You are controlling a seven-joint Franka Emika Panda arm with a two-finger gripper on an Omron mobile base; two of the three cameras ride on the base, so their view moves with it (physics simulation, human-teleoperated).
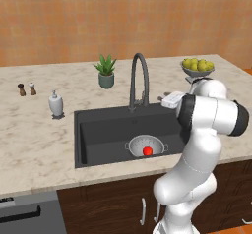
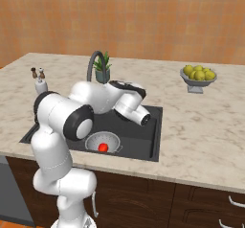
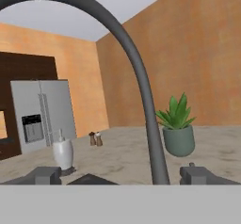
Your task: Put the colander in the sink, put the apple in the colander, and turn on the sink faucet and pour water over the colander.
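Hand view has the gripper [image 3: 120, 175] with its jaws spread wide and holding nothing, the faucet [image 3: 141, 86] neck rising right between the fingertips. Left base view: colander [image 1: 146, 145] sits on the floor of the sink [image 1: 98, 130], near the front wall, with the apple [image 1: 147, 151] inside it. Can't tell if any water's running, tbh. Potted plant [image 1: 106, 72] and soap dispenser [image 1: 56, 104] stand on the worktop [image 1: 34, 144] behind.

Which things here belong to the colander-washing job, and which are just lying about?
Job: colander in the sink, apple inside it, sink faucet, open gripper at the faucet.

Lying about: soap dispenser, potted plant, fruit bowl, shakers, fridge.
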